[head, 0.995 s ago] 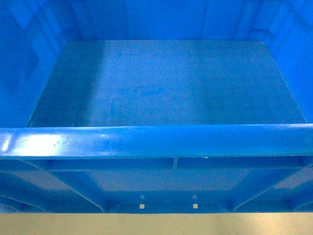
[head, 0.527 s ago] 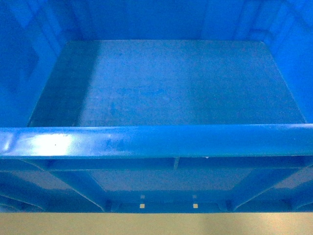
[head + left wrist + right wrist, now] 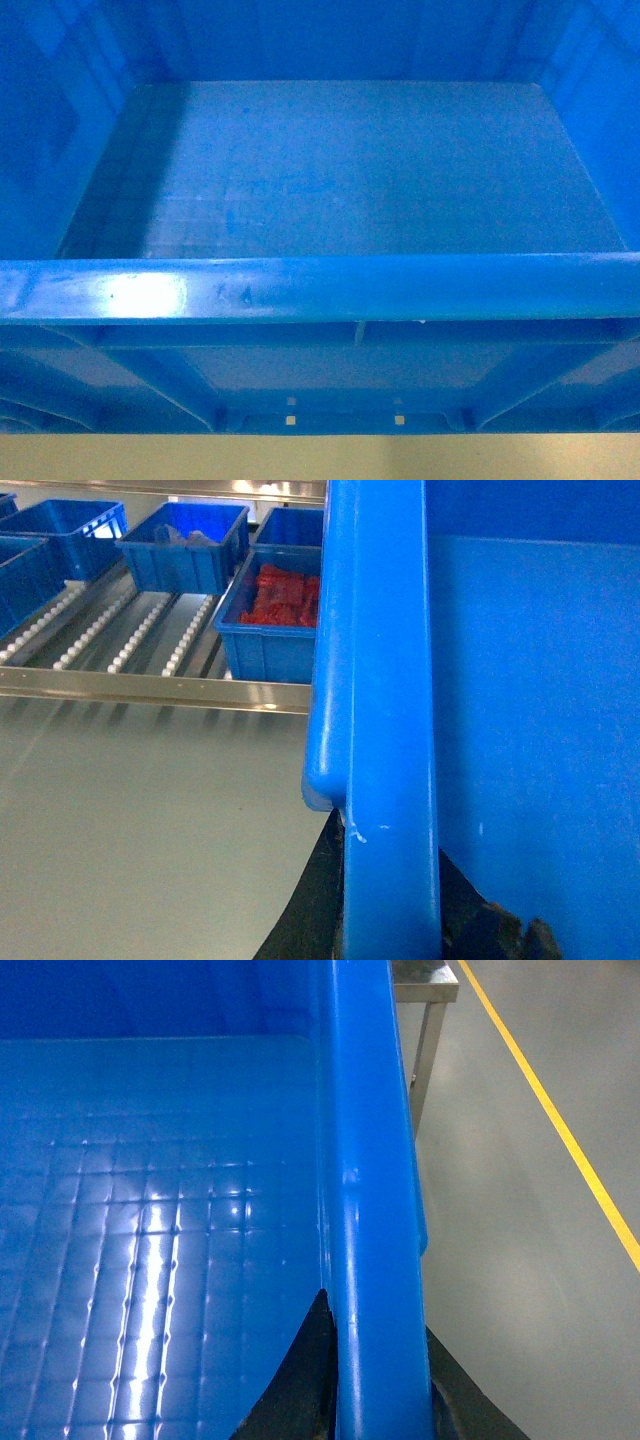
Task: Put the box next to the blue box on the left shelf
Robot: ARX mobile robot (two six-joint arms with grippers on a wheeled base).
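Head view, nearest first: the box (image 3: pixel 330 180) fills the frame, its near rim running across just below the lens, ribbed outer wall under that, a strip of pale floor at the bottom edge. Box is empty; smooth floor, glare patch on the rim at left. It sits this close and level because both arms carry it by opposite side rims, held up against the robot's front. Left wrist view: left tool (image 3: pixel 385 920) straddles the left rim, one dark finger showing outside the wall and one inside, so it looks clamped on the box rim. Right wrist view mirrors this: right tool (image 3: pixel 375 1390) has dark fingers either side of the right rim, gripping the box likewise. Two-sided hold reads as a way to keep a wide crate from tipping. Farther out on the left, across bare grey floor, the left shelf (image 3: pixel 130 640) with its rails of white wheels; a blue box (image 3: pixel 272 615) holding red parts sits at its front edge, nearest the carried crate, more blue bins behind. Open rails lie just left of that bin. Judged: box not yet on the shelf, still well apart from it. Far right: a steel leg (image 3: pixel 425 1040), a yellow line (image 3: pixel 560 1120).
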